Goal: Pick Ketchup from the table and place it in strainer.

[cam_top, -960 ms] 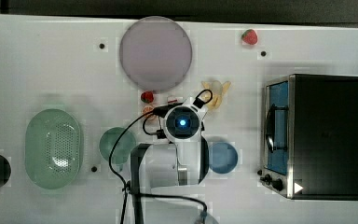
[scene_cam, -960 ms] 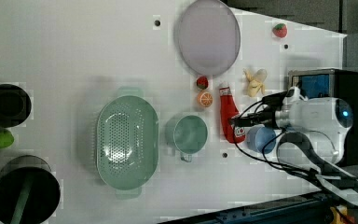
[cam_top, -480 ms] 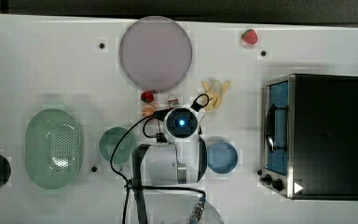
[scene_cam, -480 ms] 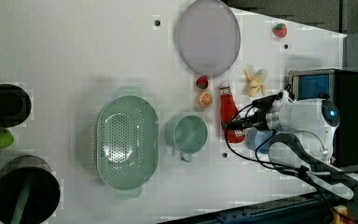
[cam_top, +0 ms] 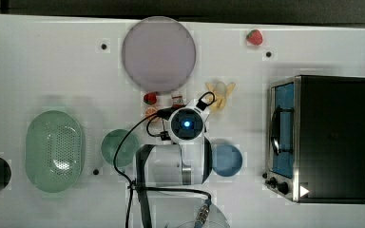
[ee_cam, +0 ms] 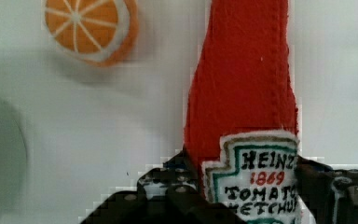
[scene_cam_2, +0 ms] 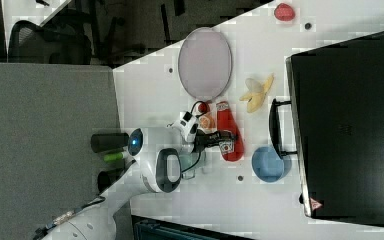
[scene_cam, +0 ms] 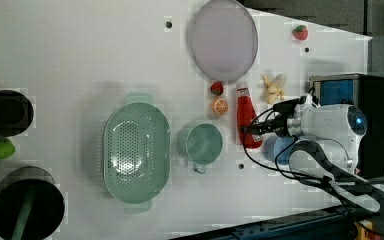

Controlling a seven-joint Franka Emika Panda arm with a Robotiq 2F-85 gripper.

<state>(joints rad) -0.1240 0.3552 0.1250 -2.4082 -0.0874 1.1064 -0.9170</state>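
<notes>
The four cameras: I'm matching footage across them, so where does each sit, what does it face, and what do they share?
Top view: overhead, straight down on the table; arm covers the Ketchup.
Left view: high, from the side; strainer central, arm at the left view's right.
Right view: high, opposite side; arm at the right view's lower left.
Wrist view: close above the Ketchup, pincer fingers either side.
Shared: Ketchup, orange slice.
</notes>
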